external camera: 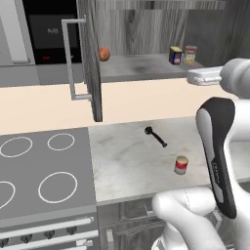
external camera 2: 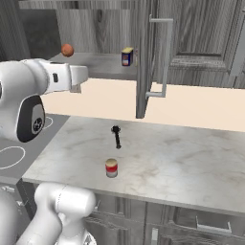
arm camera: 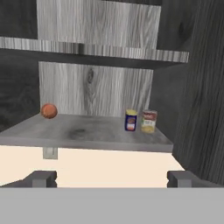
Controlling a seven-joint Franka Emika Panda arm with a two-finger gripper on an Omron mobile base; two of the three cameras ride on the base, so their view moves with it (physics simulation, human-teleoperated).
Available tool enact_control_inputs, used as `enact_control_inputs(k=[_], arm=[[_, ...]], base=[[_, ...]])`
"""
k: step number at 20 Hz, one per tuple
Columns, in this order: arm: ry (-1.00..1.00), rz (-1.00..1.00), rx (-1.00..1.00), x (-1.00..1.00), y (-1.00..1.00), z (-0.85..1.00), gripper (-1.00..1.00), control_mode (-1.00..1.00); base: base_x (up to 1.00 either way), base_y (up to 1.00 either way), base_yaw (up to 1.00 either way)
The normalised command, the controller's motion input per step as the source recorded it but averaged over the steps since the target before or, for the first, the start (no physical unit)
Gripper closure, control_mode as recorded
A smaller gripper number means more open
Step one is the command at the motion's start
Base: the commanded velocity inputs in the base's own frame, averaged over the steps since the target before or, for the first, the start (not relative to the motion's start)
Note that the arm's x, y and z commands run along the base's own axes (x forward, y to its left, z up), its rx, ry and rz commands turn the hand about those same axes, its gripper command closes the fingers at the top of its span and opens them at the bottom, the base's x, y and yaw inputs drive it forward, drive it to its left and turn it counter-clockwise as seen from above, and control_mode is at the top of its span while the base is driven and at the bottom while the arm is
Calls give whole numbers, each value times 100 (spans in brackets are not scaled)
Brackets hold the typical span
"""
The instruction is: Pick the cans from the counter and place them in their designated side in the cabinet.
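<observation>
Three cans are in sight. One red can [external camera: 181, 165] with a cream band and gold lid stands upright on the marbled counter [external camera: 127, 166], near its front edge and apart from everything else. The other two stand on the lower shelf [arm camera: 87, 133] of the open cabinet [arm camera: 96, 83], toward its right end: a dark blue can [arm camera: 131, 120] with a yellow top and, just beside it on the right, a red-and-cream can [arm camera: 149, 121]. Whether those two touch cannot be made out.

One orange ball [arm camera: 49, 110] sits at the left end of the same shelf, well apart from the pair. One black long-handled utensil [external camera: 156, 136] lies flat on the counter, between the lone can and the wall.

In the right base view the cabinet door [external camera 2: 143, 57], swung open and seen edge-on with its bar handle [external camera 2: 165, 57], hides the red-and-cream can — the blue one shows just left of it.

The gripper [arm camera: 112, 178] is raised in front of the shelf, its two fingertips [arm camera: 43, 178] spread wide with nothing between them. In the left base view the hand is partly cut off at the right edge. One stovetop [external camera: 39, 171] with white rings lies left of the counter — four rings show, one of them cropped.
</observation>
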Motion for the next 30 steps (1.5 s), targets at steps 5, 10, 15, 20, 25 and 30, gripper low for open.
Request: enact_control_inputs(k=[5,10,15,20,25,30], arm=[[9,0,0,-40,4,0,-100,-100],[15,0,2,-35,7,0,-100,-100],[17,6,0,-24,0,-10,-100,-100],[20,6,0,-11,0,-32,-100,-100],[8,0,0,-2,3,-52,-100,-100],[5,0,0,0,5,-46,-100,-100]], base=[[0,0,0],[0,0,0],[0,0,0],[0,0,0],[0,0,0],[0,0,0]])
